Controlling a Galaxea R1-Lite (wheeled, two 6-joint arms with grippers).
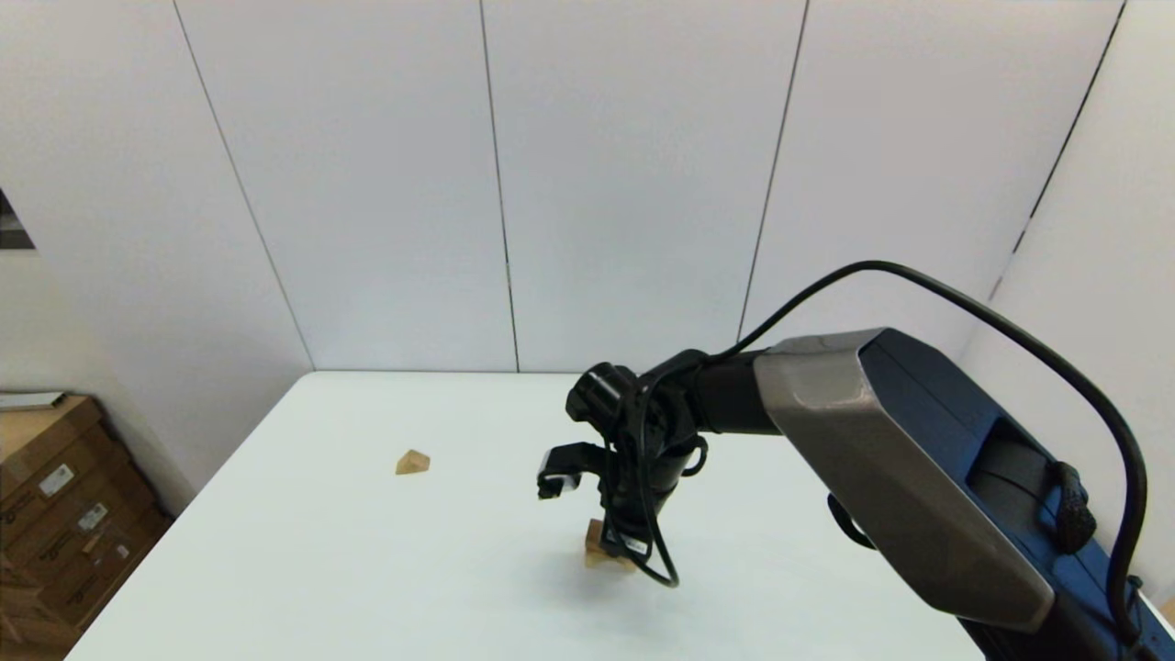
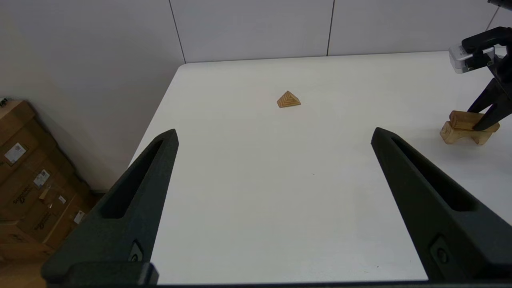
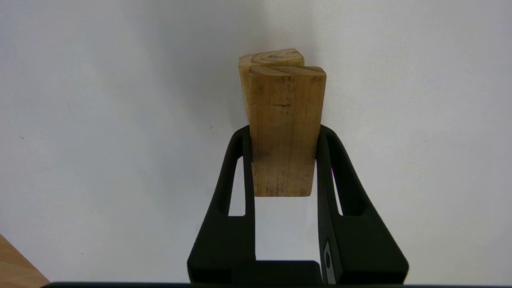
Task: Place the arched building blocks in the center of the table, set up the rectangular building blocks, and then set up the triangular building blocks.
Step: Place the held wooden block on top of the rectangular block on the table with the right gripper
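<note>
Right end effector (image 3: 285, 132) clamped on bar (image 3: 285, 132), seating it atop arch (image 2: 460, 135) mid-bench (image 2: 280, 180); left end effector (image 2: 274, 136) spread, idle; wedge (image 2: 288, 99) awaiting.

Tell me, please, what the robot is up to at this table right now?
It is stacking wooden blocks. The right claw is closed on the rectangular block, which lies on top of the arch block near the middle of the table. The triangular block sits alone farther off to the robot's left, untouched. The left claw hangs open above the table, holding nothing.
</note>
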